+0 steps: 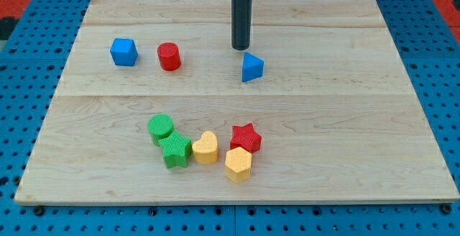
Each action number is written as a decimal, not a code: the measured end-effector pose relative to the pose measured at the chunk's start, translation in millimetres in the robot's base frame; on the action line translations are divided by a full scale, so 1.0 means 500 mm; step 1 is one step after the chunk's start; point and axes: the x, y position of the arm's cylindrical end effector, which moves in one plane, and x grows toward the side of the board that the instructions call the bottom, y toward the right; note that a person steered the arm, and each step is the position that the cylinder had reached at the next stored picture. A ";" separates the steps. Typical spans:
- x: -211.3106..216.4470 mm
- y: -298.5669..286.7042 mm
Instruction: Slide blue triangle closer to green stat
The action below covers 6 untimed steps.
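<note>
Rod, no claw: my tip (241, 47) rests just above the blue triangle (252, 67), nearly touching, holding nothing, while the green star (175, 150) sits well apart toward the view's bottom-left, beside the green cylinder (161, 128).

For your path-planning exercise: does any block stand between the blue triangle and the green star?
Nothing visible does. The blue triangle sits just below my tip; bare board runs down-left to the green star. The green cylinder touches the star's upper left, beside the path.
</note>
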 end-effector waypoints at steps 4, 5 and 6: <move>0.081 0.014; 0.161 -0.021; 0.210 -0.072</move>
